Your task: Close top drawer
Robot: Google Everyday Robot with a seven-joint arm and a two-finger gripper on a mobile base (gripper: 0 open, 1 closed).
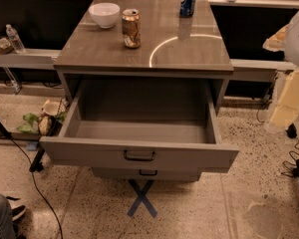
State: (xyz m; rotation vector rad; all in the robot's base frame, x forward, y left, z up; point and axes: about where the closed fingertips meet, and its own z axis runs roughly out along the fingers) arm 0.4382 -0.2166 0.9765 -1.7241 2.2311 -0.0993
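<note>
Camera view. The wide grey-brown top drawer (pixel 79 153) of a grey-brown cabinet stands pulled far out toward the camera. Its inner floor and both side walls are exposed below the cabinet's tabletop (pixel 199 49). The flat drawer front faces the camera and carries a small dark rectangular loop handle (pixel 139 156) at its centre. Directly beneath it, the narrower front of a lower drawer (pixel 114 174) projects slightly and has its own small dark handle (pixel 148 173).

The cream-and-white pincer (pixel 286 106) is at the right edge of the frame. It is beside the cabinet's right side, well above the height of the tabletop and apart from the drawer. It has hold of nothing visible, and it is fully open.

On the tabletop:
- A round white bowl (pixel 104 14) sits near the rear left.
- An upright gold-coloured drink can (pixel 131 28) stands just to the right of the bowl.
- An upright blue drink can (pixel 188 0) stands at the rear right, well apart from the other two items.
- A bright curved reflection (pixel 162 46) shows on the glossy surface.

On the speckled floor (pixel 239 193):
- A cross of dark blue tape (pixel 141 198) lies in front of the cabinet, below the drawers.
- A black cable (pixel 42 195) runs across the left side.

A clear plastic bottle (pixel 14 38) stands on a ledge at the far left.
</note>
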